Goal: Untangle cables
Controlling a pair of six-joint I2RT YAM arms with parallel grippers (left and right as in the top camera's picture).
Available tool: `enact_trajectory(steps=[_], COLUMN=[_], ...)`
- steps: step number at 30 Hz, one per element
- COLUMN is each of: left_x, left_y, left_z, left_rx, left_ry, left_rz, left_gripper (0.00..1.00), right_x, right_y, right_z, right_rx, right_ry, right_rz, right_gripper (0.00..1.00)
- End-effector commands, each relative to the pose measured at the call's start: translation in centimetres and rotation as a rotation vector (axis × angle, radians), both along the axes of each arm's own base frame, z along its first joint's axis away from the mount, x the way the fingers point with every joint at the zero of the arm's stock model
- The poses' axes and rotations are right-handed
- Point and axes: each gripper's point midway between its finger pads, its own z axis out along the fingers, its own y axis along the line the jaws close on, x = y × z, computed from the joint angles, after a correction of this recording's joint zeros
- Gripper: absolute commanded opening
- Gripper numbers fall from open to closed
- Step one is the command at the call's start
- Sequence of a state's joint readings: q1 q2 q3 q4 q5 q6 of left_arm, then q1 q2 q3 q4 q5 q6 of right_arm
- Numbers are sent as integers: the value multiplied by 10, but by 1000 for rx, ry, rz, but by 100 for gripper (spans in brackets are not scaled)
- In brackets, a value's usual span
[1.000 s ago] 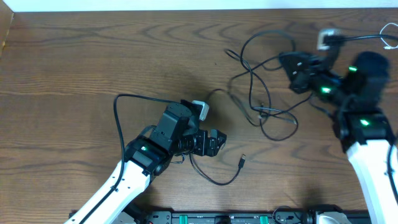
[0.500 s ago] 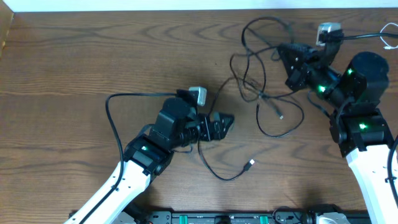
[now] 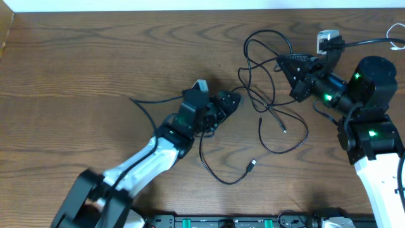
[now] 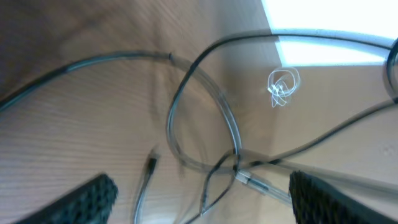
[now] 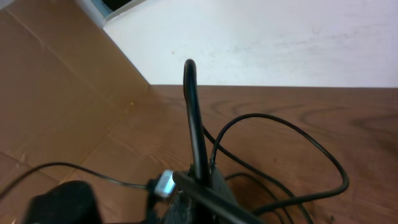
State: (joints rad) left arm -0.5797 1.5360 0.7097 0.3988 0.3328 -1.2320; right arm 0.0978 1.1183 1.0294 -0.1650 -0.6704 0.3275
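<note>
We clamp the right end effector on a black cable, holding it up so the left end effector, fingers apart, can pick a strand.

cables blurred, white cord small, indistinct

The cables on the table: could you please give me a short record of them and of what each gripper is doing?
surface: wooden table
black cables: one loose tangle right of centre, strands crossing
white cord: small coil at the far right edge, apart from the tangle
free plug: lying on the wood in front of the tangle
left gripper: open, over the tangle's left side, gripping nothing
right gripper: shut on a black cable loop, which stands up from its fingers
</note>
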Motion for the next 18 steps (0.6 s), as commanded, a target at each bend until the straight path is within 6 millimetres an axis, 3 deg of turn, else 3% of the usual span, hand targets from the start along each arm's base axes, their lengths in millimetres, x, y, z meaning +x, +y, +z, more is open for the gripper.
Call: enact_trajectory(steps=[1, 8, 10, 18], left_x=[9, 17, 17, 26], left_y=[-17, -23, -24, -24], left_z=[7, -8, -14, -4], left_rx=[-121, -182, -191, -239], left_ry=[11, 66, 94, 68], left_rz=[-12, 23, 36, 70], left_gripper=[88, 88, 84, 80], right_x=[-9, -11, -12, -31], right_y=[4, 4, 5, 15], right_z=[8, 2, 3, 18], right_rx=[-17, -23, -21, 15], right_ry=[-36, -8, -10, -41], right_rz=[30, 34, 37, 131], right_gripper=[1, 1, 1, 1])
